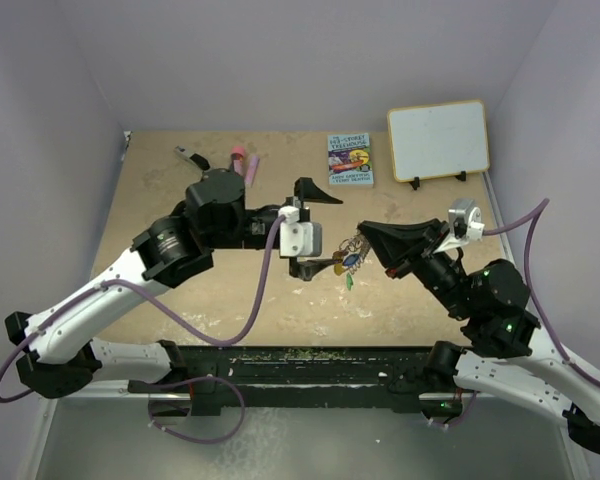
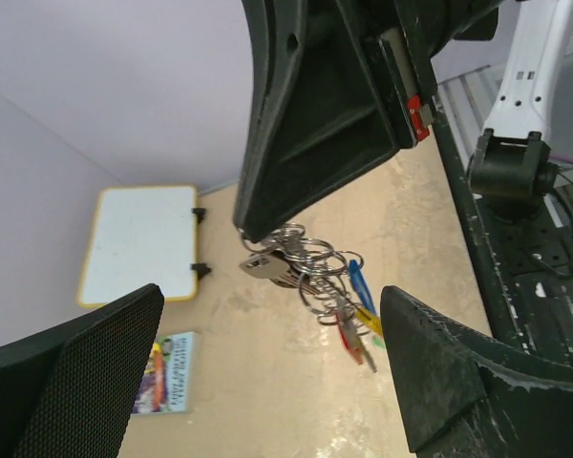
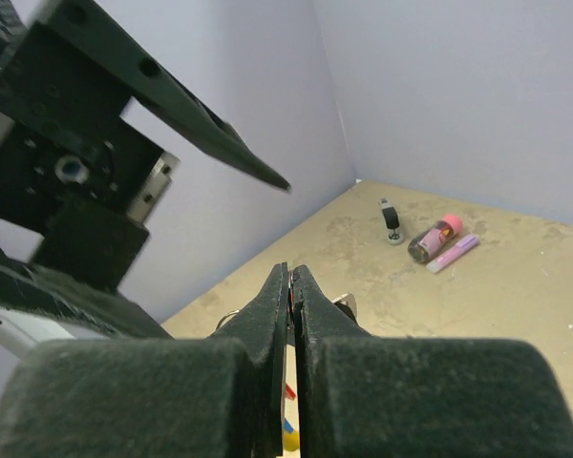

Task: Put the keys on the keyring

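The right gripper (image 3: 290, 286) has its 2 fingers pressed together on the ring (image 2: 301, 253), a bunch of silvery loops pinched at its tip and held up over the table (image 1: 410, 305), about midway between the arms. The keys (image 2: 349, 315) dangle below the loops in a tight cluster; blue, yellow, red and green show, and they look threaded on rather than loose. I cannot tell whether any key is left off, and none shows lying on the table.

The left gripper (image 1: 332, 232) is spread wide and holds nothing. Its fingers stand one on each side of the hanging bunch, apart from it.

This looks like a handover of the bunch from the right gripper to the left, with the load carried by the right arm alone. The next move probably calls for the left gripper to close on the bunch, then the right gripper to let go.
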Robot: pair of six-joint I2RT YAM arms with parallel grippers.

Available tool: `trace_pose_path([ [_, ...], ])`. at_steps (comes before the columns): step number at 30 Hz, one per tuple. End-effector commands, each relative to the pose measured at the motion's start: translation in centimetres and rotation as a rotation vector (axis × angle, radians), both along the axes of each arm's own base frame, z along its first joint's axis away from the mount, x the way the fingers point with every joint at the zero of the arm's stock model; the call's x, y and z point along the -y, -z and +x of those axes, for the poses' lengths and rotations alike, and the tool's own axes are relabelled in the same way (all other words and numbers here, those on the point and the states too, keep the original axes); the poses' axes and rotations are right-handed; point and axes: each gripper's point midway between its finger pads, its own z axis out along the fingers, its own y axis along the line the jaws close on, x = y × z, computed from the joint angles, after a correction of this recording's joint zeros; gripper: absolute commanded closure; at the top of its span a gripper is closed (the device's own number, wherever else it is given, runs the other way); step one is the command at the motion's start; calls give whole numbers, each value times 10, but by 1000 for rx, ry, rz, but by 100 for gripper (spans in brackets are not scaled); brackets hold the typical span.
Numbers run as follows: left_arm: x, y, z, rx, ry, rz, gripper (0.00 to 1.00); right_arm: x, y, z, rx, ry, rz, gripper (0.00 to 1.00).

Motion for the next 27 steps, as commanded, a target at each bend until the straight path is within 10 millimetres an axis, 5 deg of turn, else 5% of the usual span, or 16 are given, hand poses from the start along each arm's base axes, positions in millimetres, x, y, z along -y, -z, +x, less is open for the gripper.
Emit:
trace_pose_path([
  [1, 24, 15, -1, -116, 52, -15, 2, 11, -32, 0, 37, 29, 124, 100],
  [11, 48, 9, 7, -183, 66, -80, 2, 9, -30, 10, 11, 66, 137, 100],
  [21, 55, 12, -9, -234, 162, -75, 2, 9, -30, 17, 3, 100, 142, 100],
  [27, 55, 23, -7, -213, 161, -45, 26, 18, -32, 17, 0, 123, 157, 100],
])
